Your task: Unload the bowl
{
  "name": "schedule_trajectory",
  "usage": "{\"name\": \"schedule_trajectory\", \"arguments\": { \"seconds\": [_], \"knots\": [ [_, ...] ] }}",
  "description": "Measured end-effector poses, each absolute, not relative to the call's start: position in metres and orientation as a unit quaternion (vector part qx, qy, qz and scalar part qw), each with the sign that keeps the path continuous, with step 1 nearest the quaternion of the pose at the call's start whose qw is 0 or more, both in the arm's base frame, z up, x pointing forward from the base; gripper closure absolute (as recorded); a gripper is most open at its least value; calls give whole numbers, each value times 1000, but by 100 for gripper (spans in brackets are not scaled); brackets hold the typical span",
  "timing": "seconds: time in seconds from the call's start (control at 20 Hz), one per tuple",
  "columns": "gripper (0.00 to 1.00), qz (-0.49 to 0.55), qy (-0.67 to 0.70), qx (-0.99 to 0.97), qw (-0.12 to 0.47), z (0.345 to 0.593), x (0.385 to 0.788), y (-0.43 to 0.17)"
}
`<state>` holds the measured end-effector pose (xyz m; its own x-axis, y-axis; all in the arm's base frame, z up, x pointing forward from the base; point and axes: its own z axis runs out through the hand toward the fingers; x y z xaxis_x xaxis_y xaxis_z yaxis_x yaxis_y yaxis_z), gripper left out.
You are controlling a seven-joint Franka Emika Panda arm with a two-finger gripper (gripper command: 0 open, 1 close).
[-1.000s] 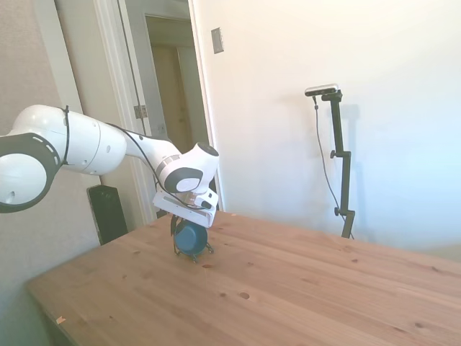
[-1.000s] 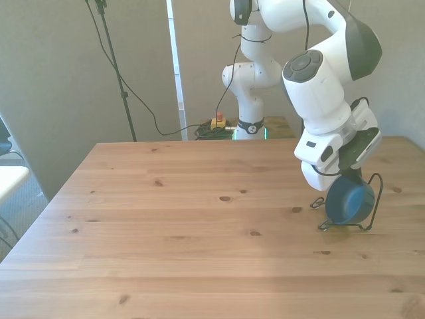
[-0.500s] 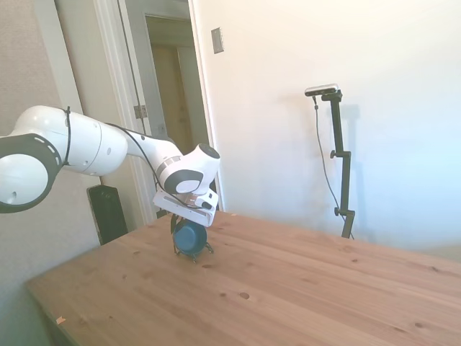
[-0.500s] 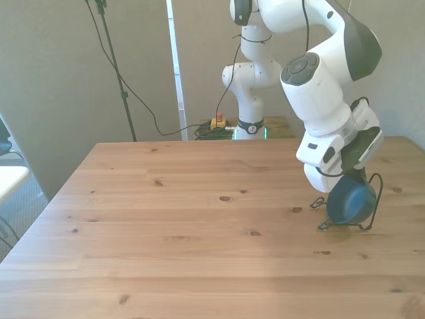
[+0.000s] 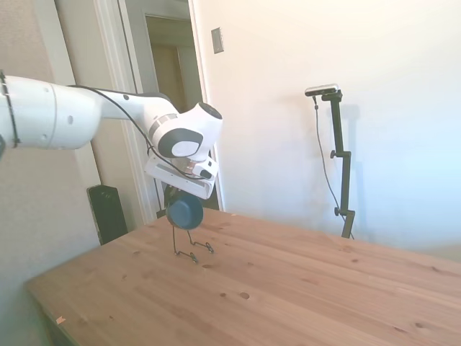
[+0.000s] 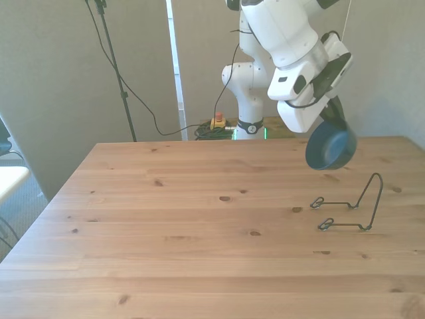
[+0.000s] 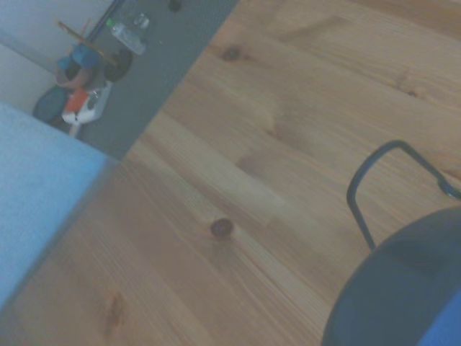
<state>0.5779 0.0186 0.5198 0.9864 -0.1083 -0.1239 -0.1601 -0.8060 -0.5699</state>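
Bowl: we see the dark blue bowl (image 6: 330,147) held in the air, hanging on edge just under the gripper (image 6: 334,119), with its round face turned sideways rather than up.
Gripper: we judge it clenched on the bowl's upper rim; the dark fingers themselves show between the white wrist housing and the bowl.
Key relation: in the front view the wire rack (image 6: 350,205) lies at about 5 o'clock from the bowl, low on the surface and well apart from it, with clear air between the two. In the side view the bowl (image 5: 184,212) hangs almost straight above the rack (image 5: 191,245), at 12 o'clock from it.
Rack: thin dark wire, standing alone with nothing in it; in the wrist view one of its loops (image 7: 374,180) shows beside the blurred dark curve of the bowl (image 7: 403,288).
Stage: we judge the lift out of the rack done and the setting down not yet done.
Next move: it calls for a bare patch of surface away from the rack.
Surface: pale knotty wooden planks (image 6: 166,232), bare apart from the rack.
Room: white wall, a doorway behind the arm in the side view.
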Motion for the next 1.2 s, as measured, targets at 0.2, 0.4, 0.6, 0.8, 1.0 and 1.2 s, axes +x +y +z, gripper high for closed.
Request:
{"name": "schedule_trajectory", "arguments": {
  "seconds": [0.2, 0.4, 0.6, 0.8, 1.0, 1.2],
  "knots": [
    [100, 32, 68, -960, 271, 510, 542, 22],
    [100, 18, 86, -969, 232, 501, 508, 28],
    [100, 17, 111, -976, 186, 494, 484, 27],
    [100, 24, 133, -980, 149, 480, 473, 15],
    [100, 34, 159, -981, 109, 468, 467, -7],
    [100, 35, 174, -982, 69, 456, 463, -20]
  ]
}}
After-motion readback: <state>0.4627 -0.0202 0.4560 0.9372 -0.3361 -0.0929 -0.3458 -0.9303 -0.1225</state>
